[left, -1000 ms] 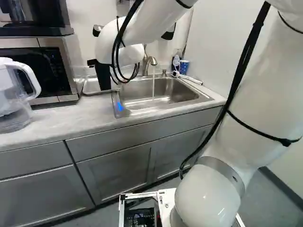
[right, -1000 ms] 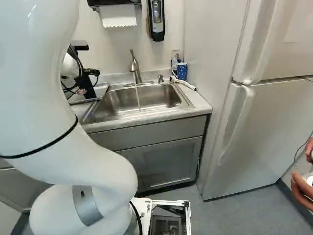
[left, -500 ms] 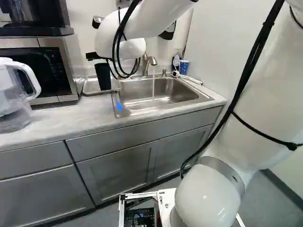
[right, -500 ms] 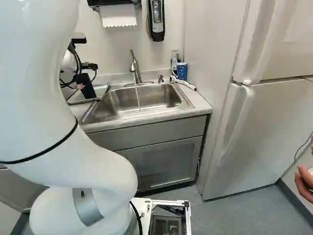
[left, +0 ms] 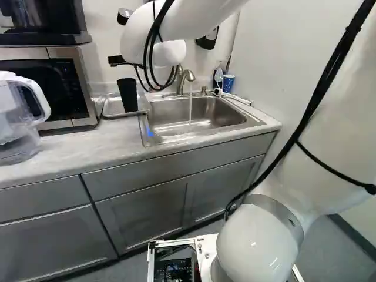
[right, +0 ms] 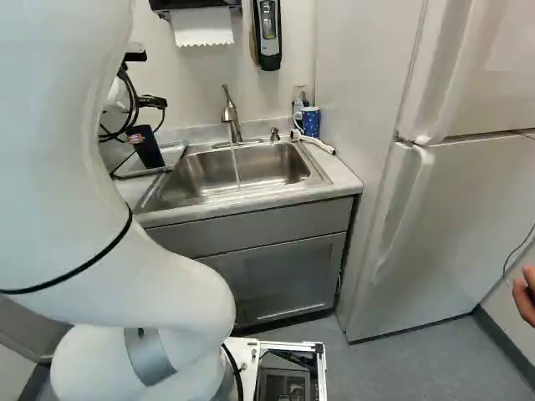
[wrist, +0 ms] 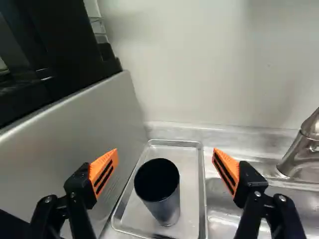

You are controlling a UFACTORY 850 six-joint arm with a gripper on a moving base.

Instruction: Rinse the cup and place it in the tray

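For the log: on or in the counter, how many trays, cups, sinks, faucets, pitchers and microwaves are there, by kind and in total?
Tray: 1
Cups: 2 (black cup, blue cup)
Sink: 1
Faucet: 1
Pitcher: 1
Microwave: 1
Total: 7

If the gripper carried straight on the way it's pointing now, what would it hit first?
Probably the cup standing in the tray; depth is unclear, so the open gripper might instead skim over its rim toward the wall.
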